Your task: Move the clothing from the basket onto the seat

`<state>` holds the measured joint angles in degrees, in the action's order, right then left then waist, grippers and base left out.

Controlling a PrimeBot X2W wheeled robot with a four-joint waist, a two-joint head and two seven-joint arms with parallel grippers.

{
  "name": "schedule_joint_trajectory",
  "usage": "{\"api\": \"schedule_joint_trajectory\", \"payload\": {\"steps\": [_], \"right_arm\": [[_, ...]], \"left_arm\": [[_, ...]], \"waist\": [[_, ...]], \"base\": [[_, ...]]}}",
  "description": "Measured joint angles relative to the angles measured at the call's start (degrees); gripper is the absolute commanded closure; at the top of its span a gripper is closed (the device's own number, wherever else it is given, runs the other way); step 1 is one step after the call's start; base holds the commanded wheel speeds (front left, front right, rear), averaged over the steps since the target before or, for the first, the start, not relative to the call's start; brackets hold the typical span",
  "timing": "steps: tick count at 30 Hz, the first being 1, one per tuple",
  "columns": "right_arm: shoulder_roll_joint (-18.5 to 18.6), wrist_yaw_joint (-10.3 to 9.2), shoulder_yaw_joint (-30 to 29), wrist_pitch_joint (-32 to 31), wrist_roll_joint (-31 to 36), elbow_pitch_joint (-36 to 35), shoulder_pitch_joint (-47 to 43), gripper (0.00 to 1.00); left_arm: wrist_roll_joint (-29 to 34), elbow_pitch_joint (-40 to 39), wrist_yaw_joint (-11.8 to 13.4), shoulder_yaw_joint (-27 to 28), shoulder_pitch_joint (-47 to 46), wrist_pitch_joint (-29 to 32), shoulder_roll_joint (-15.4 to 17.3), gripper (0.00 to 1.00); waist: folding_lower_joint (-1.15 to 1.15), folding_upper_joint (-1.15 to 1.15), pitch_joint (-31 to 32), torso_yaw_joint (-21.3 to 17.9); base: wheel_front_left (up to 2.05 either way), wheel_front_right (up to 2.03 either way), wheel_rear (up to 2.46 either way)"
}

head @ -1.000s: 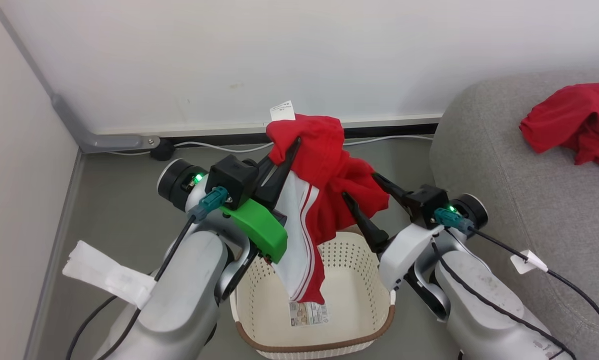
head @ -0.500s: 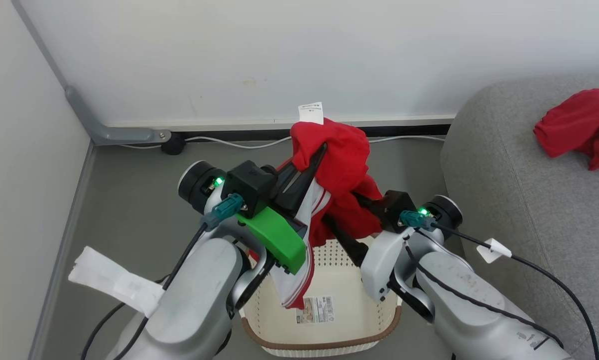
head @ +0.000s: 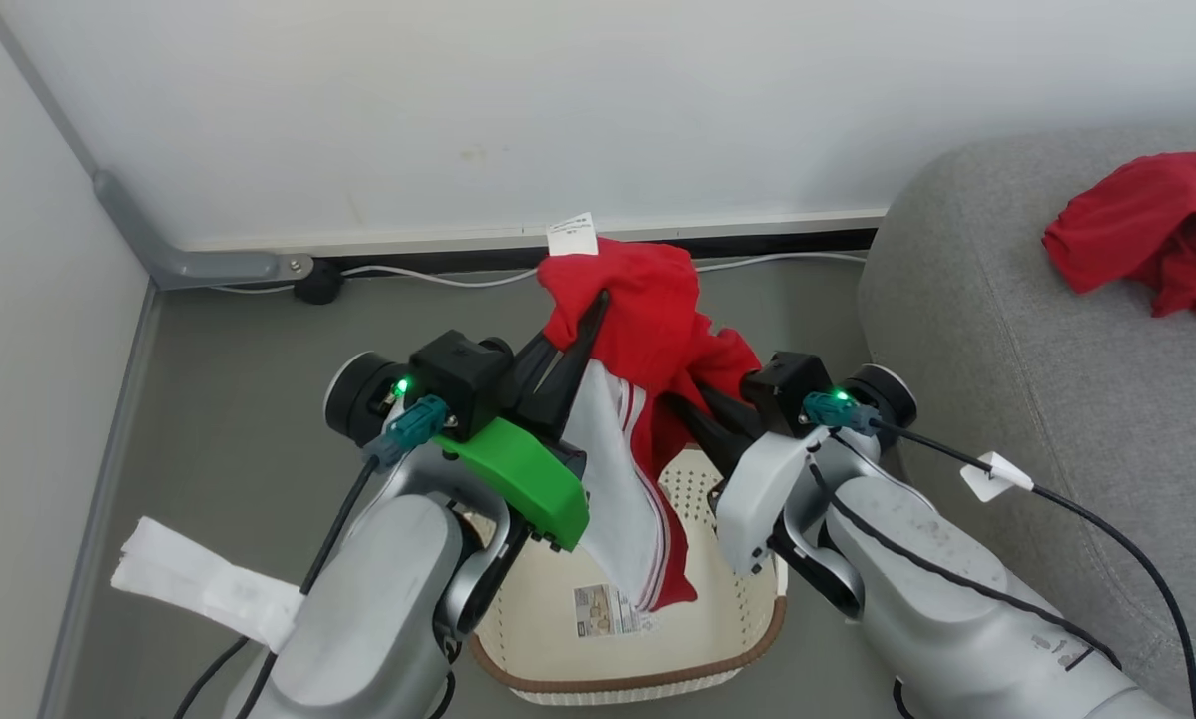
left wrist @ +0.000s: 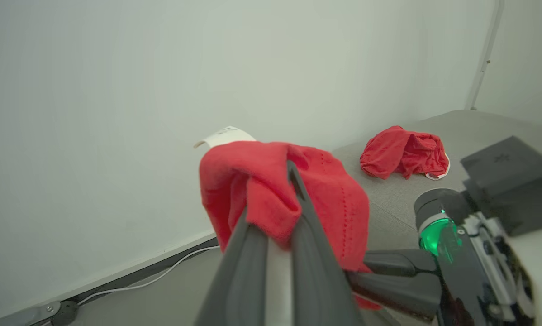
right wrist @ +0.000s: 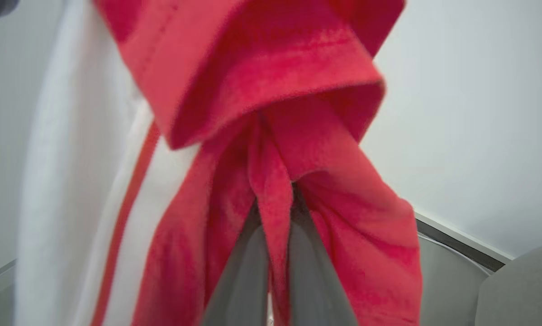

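A red garment with a white striped panel [head: 648, 310] hangs over the cream basket [head: 658, 687], its lower end dangling inside. My left gripper [head: 598, 300] is shut on its top, beside a white label; the left wrist view shows the red cloth [left wrist: 262, 181] bunched over that gripper [left wrist: 275, 213]. My right gripper [head: 686, 401] is shut on a lower fold, and in the right wrist view the fabric [right wrist: 271, 68] is pinched between the right gripper's fingers [right wrist: 275, 213]. A second red garment [head: 1147, 230] lies on the grey seat [head: 1007, 350].
The basket stands on a grey floor near a white wall. A white cable [head: 428, 278] and a grey conduit [head: 209, 266] run along the skirting. The seat rises close on the right. Cables with white tags trail from both forearms.
My right gripper moved left into the hanging cloth and shut on a fold. The left gripper kept its hold. The head camera shifted slightly.
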<state>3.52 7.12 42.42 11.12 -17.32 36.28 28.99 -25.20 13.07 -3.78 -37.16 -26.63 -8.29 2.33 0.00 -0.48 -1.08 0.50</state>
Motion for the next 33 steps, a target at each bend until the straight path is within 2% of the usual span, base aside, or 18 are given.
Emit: {"api": "schedule_joint_trajectory", "payload": {"steps": [1,2,3,13,24,33], "right_arm": [[0.00,0.00,0.00,0.00,0.00,0.00,0.00,1.00],[0.00,0.00,-0.30,0.22,-0.20,0.23,0.00,1.00],[0.02,0.00,-0.60,0.45,-0.41,0.35,0.00,1.00],[1.19,-0.26,-5.37,2.04,-1.40,0.49,0.29,1.00],[5.21,-3.65,-10.67,2.79,-2.52,-1.24,0.48,1.00],[8.71,-5.48,-13.70,3.05,-2.89,-3.98,-1.07,1.00]], "left_arm": [[0.00,0.00,0.00,0.00,0.00,0.00,0.00,0.16],[-0.13,0.01,0.24,0.29,0.35,0.00,0.07,0.05],[-0.31,0.01,0.63,0.59,0.68,0.00,0.15,0.00],[-1.49,-0.49,1.37,1.93,2.84,-0.92,1.52,0.00],[-1.47,-0.51,1.01,-0.37,6.67,-1.94,2.20,0.00],[-1.31,-0.79,0.70,-2.22,8.98,-2.44,2.32,0.00]], "waist": [[0.00,0.00,0.00,0.00],[0.00,0.00,-0.09,-0.27],[0.00,0.00,-0.18,-0.56],[0.00,0.00,-0.83,-4.19],[0.00,0.00,-0.41,-9.34],[0.00,0.00,0.40,-14.63]], "base": [[0.00,0.00,0.00],[0.00,0.00,0.00],[0.00,0.00,0.00],[0.00,0.00,0.00],[0.00,0.00,0.00],[0.00,0.00,0.00]]}}
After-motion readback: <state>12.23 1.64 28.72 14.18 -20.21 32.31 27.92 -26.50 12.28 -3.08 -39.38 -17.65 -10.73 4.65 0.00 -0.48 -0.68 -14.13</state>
